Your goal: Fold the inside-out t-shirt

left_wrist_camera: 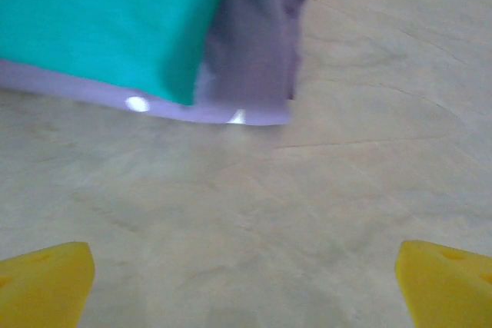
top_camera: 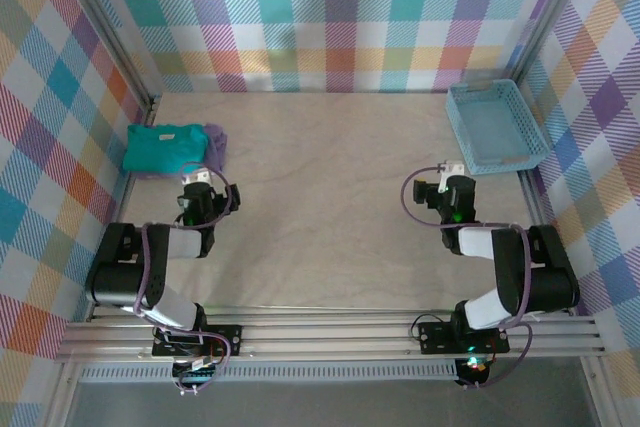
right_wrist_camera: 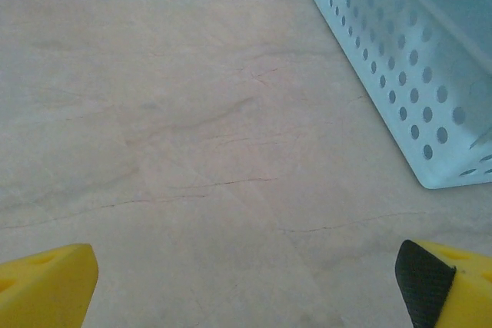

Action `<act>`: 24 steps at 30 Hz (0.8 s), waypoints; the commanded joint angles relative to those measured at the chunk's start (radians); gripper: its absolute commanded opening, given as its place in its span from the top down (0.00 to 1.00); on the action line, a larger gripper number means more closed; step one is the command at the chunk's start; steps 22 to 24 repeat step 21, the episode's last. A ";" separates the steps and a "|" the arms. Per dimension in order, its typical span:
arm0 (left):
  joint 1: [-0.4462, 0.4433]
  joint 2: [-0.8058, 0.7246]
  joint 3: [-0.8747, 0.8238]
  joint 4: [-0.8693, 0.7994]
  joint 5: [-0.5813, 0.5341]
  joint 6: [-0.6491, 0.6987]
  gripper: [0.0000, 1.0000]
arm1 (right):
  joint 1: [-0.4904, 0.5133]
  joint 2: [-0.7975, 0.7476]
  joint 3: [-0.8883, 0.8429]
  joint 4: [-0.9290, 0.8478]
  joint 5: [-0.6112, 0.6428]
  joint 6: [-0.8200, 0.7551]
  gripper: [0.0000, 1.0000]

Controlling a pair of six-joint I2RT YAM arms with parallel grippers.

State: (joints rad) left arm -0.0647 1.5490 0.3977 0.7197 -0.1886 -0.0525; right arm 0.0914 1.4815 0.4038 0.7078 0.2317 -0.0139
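Observation:
The teal-green t-shirt point(top_camera: 163, 147) lies folded in a neat rectangle at the far left of the table, on top of a pale purple garment point(top_camera: 215, 144). In the left wrist view the t-shirt point(left_wrist_camera: 100, 21) fills the upper left, with the purple garment point(left_wrist_camera: 254, 59) showing beneath it and to its right. My left gripper point(top_camera: 197, 179) stands open just in front of the stack, its yellow fingertips point(left_wrist_camera: 42, 282) wide apart over bare table. My right gripper point(top_camera: 452, 169) is open too, empty, near the basket; its fingertips point(right_wrist_camera: 46, 286) frame bare tabletop.
A light blue perforated basket point(top_camera: 497, 127) sits at the far right; its wall point(right_wrist_camera: 400, 74) rises close to the right gripper. Plaid walls close in the table on three sides. Bare marble-patterned tabletop point(top_camera: 330, 197) lies between the arms.

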 commanded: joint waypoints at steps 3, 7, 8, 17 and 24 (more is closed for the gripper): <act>-0.019 0.015 0.016 0.100 0.010 0.065 0.00 | -0.047 0.075 -0.019 0.212 -0.106 0.032 0.00; -0.020 0.014 0.013 0.104 0.009 0.065 0.00 | -0.053 0.051 -0.014 0.159 -0.113 0.038 0.00; -0.020 0.015 0.013 0.106 0.009 0.065 0.00 | -0.053 0.054 -0.012 0.160 -0.113 0.039 0.00; -0.020 0.014 0.014 0.103 0.011 0.065 0.00 | -0.053 0.053 -0.009 0.153 -0.115 0.038 0.00; -0.020 0.015 0.015 0.104 0.010 0.065 0.00 | -0.054 0.054 -0.013 0.161 -0.115 0.037 0.00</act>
